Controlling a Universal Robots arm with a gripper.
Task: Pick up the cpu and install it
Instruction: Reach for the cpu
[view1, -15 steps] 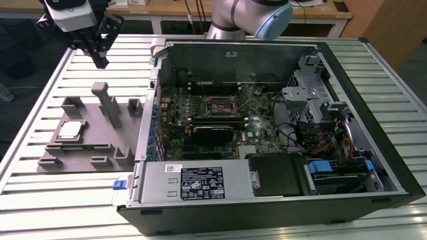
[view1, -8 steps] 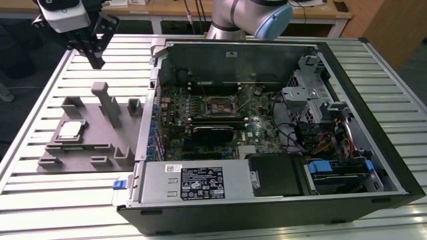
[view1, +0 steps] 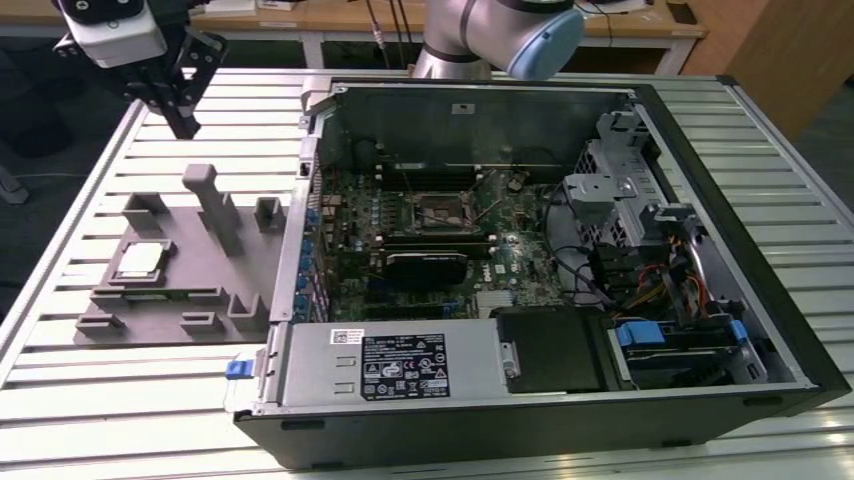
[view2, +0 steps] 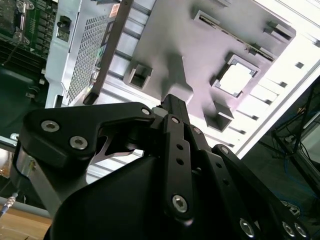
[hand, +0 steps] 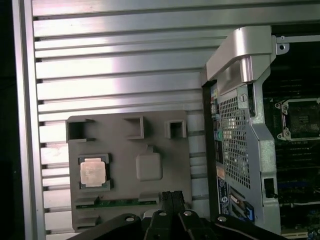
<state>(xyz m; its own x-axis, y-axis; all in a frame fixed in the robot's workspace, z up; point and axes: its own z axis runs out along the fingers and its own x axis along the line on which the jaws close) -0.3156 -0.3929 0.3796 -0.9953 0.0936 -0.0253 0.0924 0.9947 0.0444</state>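
Observation:
The cpu (view1: 140, 261), a small silver square with a pale rim, lies flat in a recess of the grey fixture plate (view1: 174, 300) on the exterior view's left. It shows in both wrist views, pale silver in the first (hand: 93, 172) and glaring white in the second (view2: 235, 80). My gripper (view1: 183, 124) hangs high above the table's far left corner, well apart from the cpu, shut with nothing between its fingers. Its black fingertips (hand: 171, 196) press together. The black socket (view1: 441, 212) sits on the motherboard inside the open computer case (view1: 694, 400).
A tall grey post (view1: 211, 200) and several small blocks rise from the fixture plate. The slatted metal table (view1: 107, 410) carries both fixture and case. The case's power supply (view1: 387, 365), cables and drive cage (view1: 614, 200) crowd around the motherboard. The arm's base (view1: 467, 40) stands behind the case.

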